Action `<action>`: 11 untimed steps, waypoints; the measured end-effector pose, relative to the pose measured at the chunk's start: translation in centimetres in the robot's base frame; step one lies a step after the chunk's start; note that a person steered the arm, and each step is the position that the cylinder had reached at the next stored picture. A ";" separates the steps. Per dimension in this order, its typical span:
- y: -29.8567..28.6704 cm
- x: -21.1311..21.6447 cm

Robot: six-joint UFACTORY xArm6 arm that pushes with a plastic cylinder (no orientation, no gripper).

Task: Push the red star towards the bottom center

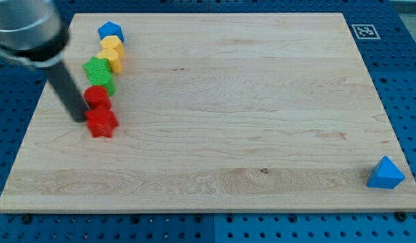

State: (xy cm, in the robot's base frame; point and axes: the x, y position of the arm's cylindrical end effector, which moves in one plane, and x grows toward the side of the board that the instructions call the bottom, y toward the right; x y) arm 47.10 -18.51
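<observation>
The red star [101, 123] lay near the board's [228, 169] left edge, at the foot of a column of blocks: a red cylinder [96, 96] touching it above, then a green star [98, 72], yellow blocks [112, 52] and a blue block [111, 31]. You had my tip [80, 117], a bare rod holding nothing, just beside the star's left flank, possibly touching. I judged the push as only starting, since the star sat far from the bottom center. Your next move called for pressing from the star's upper left, driving it down and rightward, clear of the cylinder. A blue triangle [385, 173] sat well apart at the bottom right.
</observation>
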 end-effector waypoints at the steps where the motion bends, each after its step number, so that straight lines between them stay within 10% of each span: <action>1: 7.0 0.9; 4: 1.6 2.4; 8: 23.4 5.6; 11: 16.6 9.3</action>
